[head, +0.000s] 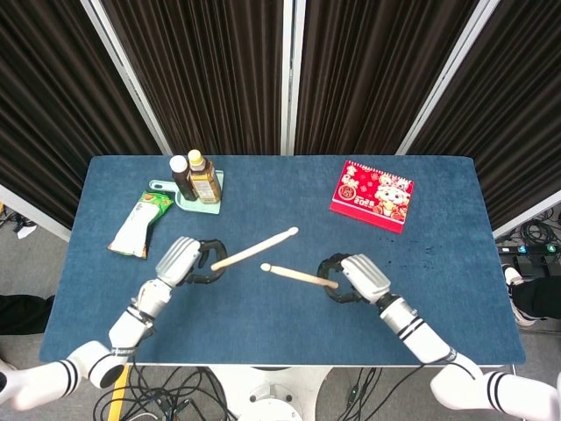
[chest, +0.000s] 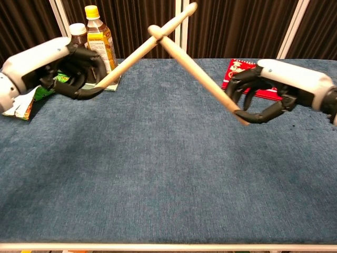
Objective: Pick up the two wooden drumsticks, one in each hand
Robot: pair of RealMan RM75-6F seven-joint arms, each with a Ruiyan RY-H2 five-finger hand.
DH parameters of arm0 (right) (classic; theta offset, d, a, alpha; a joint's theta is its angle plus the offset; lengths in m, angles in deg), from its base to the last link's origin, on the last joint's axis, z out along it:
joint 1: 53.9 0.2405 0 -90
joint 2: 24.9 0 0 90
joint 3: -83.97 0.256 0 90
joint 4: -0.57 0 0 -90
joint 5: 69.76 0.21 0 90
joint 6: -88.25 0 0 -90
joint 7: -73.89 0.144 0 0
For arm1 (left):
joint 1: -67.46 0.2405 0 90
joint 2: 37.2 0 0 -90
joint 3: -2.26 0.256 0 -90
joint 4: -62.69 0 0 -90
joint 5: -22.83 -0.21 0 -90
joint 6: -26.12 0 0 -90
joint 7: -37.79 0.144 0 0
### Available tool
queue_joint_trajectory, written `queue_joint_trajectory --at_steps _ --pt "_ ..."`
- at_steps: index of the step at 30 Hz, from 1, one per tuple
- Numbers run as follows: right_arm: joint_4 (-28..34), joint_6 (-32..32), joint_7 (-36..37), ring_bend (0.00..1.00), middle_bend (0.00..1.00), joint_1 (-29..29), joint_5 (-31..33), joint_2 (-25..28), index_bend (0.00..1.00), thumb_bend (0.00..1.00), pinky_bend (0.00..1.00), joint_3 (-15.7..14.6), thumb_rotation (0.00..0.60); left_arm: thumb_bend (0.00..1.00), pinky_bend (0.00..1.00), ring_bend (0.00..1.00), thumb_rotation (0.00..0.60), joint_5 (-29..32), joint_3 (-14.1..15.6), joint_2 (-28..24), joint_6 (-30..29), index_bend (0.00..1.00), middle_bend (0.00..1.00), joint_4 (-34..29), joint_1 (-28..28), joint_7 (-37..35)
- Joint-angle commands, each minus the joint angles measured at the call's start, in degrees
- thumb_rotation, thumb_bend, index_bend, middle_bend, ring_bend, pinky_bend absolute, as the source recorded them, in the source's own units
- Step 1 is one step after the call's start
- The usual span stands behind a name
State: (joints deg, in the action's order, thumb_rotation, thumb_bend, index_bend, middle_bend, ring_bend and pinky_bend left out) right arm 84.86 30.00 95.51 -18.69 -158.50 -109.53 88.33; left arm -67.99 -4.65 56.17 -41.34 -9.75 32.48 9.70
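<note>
Two wooden drumsticks are being held up above a blue tabletop (head: 280, 298), one in each robot hand. On the left, the left hand (head: 182, 260) is gripping the butt end of the left drumstick (head: 254, 249), its dark fingers curling around the wood. On the right, the right hand (head: 358, 277) is gripping the butt end of the right drumstick (head: 298, 275) in the same way. Both sticks are pointing inward toward the middle of the tabletop and sitting clear of the cloth. In the chest view they are appearing to cross near their tips; the head view is showing the tips close together but apart.

Judging from this, the sticks could knock together if either hand is brought further inward, and a knock at the tip could lever a stick loose, since each is being held only at its very end.

Counting the rest: two bottles (head: 196, 176) are standing in one pale green tray (head: 213, 200) at the back left, one green and white packet (head: 140, 224) is lying beside it, and one red calendar (head: 372, 195) is lying at the back right.
</note>
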Motion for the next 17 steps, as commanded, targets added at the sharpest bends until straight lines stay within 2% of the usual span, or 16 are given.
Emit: queue_joint_trajectory --at_steps 1,10,17 --pt "1.25 0.44 -2.29 0.35 0.57 0.83 0.90 -1.33 0.62 0.69 0.42 0.84 0.600 0.56 0.89 0.74 0.600 -1.18 0.49 0.27 -0.25 0.67 0.70 0.36 -1.17 -0.71" --pt "3.09 0.85 -6.77 0.36 0.57 2.28 3.70 -3.19 0.62 0.69 0.42 3.14 0.600 0.56 0.89 0.74 0.600 -2.10 1.49 1.07 -0.81 0.67 0.70 0.38 -2.27 -0.57" --pt "3.53 1.79 -9.35 0.36 0.57 3.15 5.23 -3.93 0.62 0.69 0.42 3.57 0.600 0.56 0.89 0.74 0.600 -2.11 1.89 1.15 -1.53 0.67 0.70 0.35 -2.50 -0.90"
